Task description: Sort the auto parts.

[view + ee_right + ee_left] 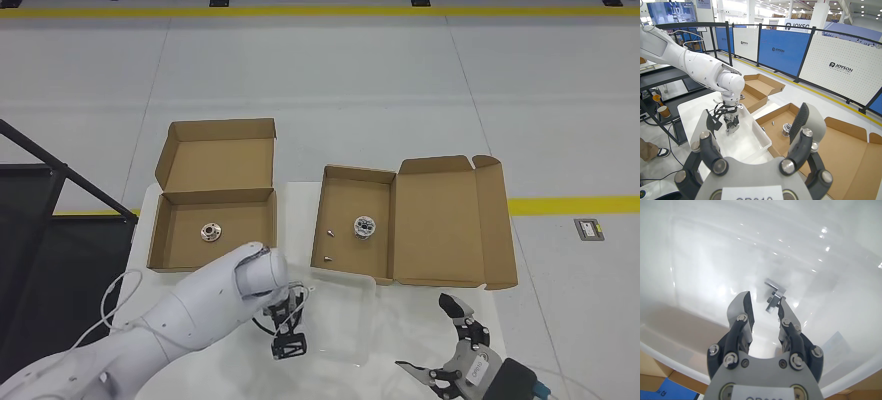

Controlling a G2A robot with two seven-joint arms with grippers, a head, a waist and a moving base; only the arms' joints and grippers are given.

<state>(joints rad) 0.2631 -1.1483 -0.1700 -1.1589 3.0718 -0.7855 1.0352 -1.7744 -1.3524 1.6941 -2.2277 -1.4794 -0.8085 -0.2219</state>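
Grey floor (330, 80) with yellow lines and a fence of blue and pegboard panels (783, 49) surround the white table (298, 215). On the table lie two open cardboard boxes, the left box (215, 160) and the right box (445, 220), with a clear tray (345, 310) just in front of them. The right gripper (756, 109) hangs beside the tray, fingers spread wide. The left gripper (764, 296) is down inside the tray, jaws apart and clamping nothing. A metal bracket (775, 289) lies on the tray floor at one fingertip (whether it touches is unclear). Its long leg runs slantwise to the fingers. A round hub (209, 232) sits in the left box, and a round part (364, 226) and two bolts (330, 234) sit in the right.
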